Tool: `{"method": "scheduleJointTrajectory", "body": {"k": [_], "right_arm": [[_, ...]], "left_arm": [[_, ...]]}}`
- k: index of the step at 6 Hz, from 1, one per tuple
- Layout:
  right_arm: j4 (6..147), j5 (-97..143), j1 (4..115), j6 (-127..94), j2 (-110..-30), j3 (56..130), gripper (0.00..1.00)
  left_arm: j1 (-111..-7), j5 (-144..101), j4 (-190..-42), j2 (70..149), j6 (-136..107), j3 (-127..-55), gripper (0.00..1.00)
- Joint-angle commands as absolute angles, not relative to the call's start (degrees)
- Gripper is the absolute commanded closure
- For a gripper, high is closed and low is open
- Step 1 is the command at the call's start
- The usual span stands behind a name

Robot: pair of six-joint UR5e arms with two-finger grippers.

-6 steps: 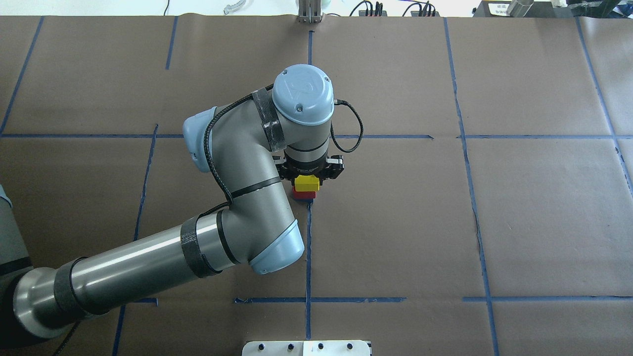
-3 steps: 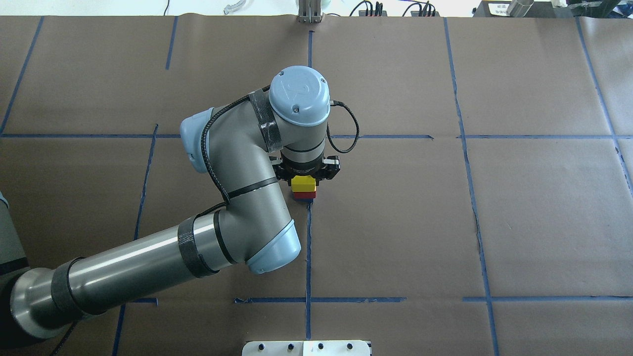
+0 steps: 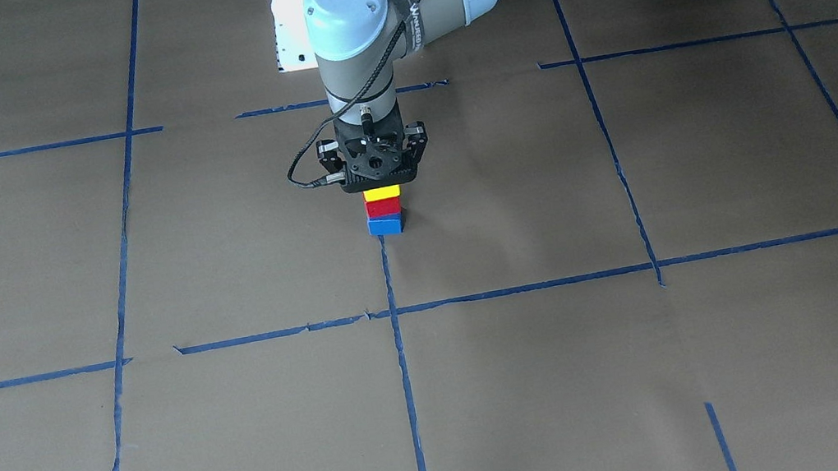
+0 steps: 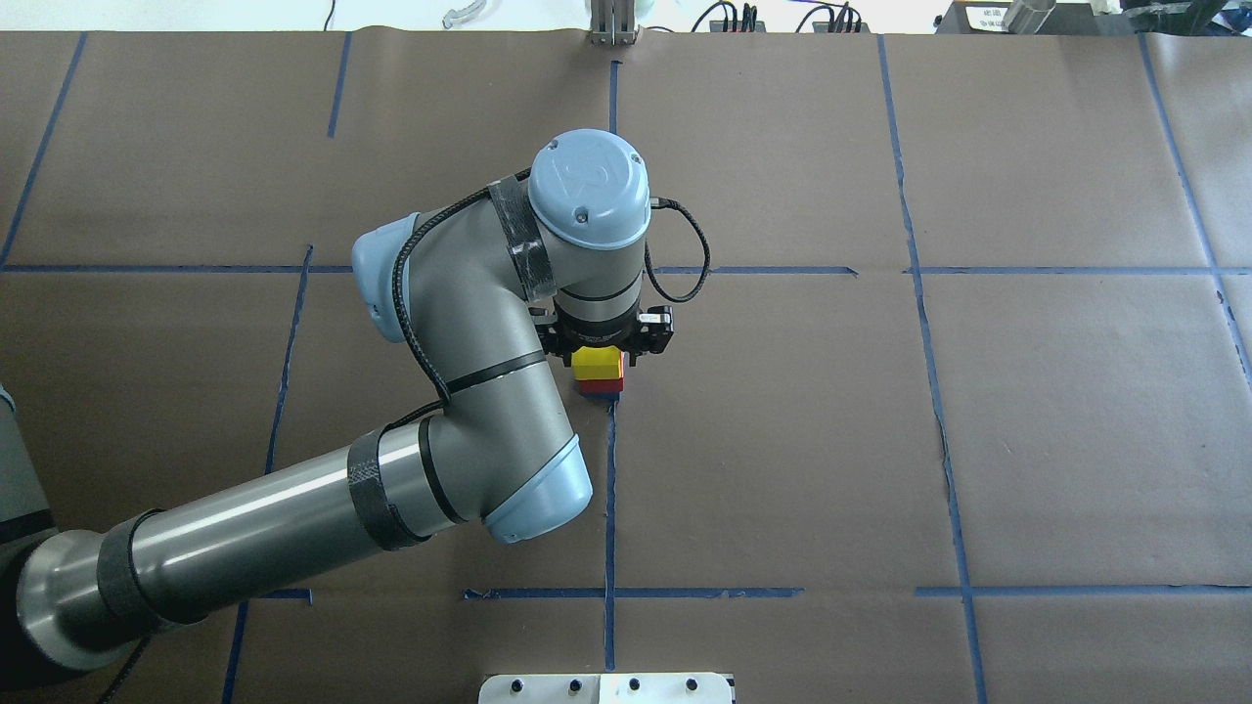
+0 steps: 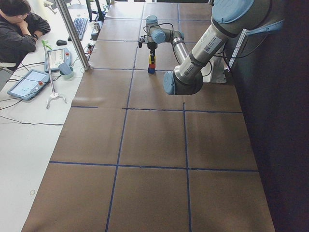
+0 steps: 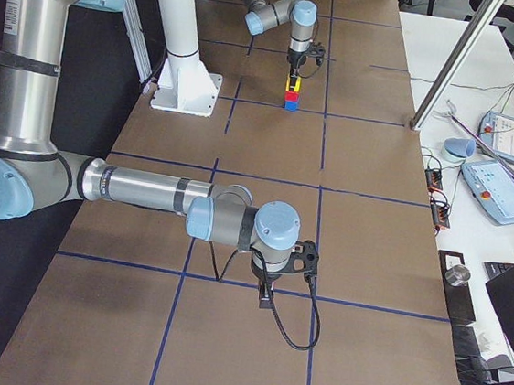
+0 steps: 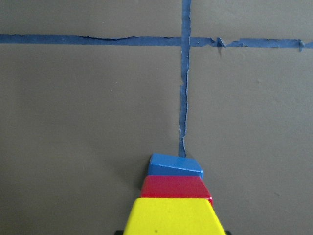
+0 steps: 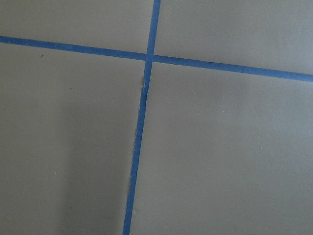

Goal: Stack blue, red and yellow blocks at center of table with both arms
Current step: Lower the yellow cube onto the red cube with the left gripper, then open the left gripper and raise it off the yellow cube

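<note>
Stack stood at the middle of the table [image 4: 1027,440], well away from every edge. It sat on a tape [image 4: 609,489] line running toward the robot-side edge.

Order, bottom up:
- blue block [image 3: 385,226] on the paper
- red block [image 3: 382,208] on blue
- yellow block [image 3: 382,192] on top

No gap showed between any two. From overhead, yellow sat a touch toward the table's left end compared with red.

Left arm [image 4: 293,518] reached in from the left end. Left pincer [image 3: 380,186] pointed straight down over the stack, its body hiding yellow's top in the front view. Overhead, the black finger links flanked yellow closely on both sides, opening to let go of yellow. Fingertips themselves were hidden. Nothing touched red or blue. Left wrist view looked down the stack, with yellow nearest at the bottom edge and a tape crossing beyond.

Right arm [image 6: 147,190] was bent low near the table's right end. Right pincer [image 6: 267,302] pointed down close to a tape line, well apart from the stack. It showed in a side view only, so I could not tell how far it was open. Its wrist view held paper and crossed tape.

White pedestal [image 6: 181,79] stood at the robot-side edge. A person [image 5: 19,29] sat at a desk beyond the opposite edge.
</note>
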State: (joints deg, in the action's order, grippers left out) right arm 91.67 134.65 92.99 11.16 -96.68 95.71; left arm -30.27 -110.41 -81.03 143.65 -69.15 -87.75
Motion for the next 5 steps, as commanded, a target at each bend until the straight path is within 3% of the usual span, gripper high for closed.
{"method": "scheduleJointTrajectory", "body": {"k": [1,3,5], "right_arm": [[91.67,134.65,92.99,11.16,-96.68,95.71,0.0],[91.67,134.65,92.99,11.16,-96.68,95.71,0.0],[91.67,134.65,92.99,11.07,-96.68,95.71,0.0]], "left_arm": [[-30.84,-110.39,-80.51,143.61,-69.17,-90.86,0.0],[-34.35,-110.83,-77.36,140.31,-68.56,-97.61,0.0],[-41.26,-116.25,-77.34,127.86,-56.78,-107.97,0.0]]}}
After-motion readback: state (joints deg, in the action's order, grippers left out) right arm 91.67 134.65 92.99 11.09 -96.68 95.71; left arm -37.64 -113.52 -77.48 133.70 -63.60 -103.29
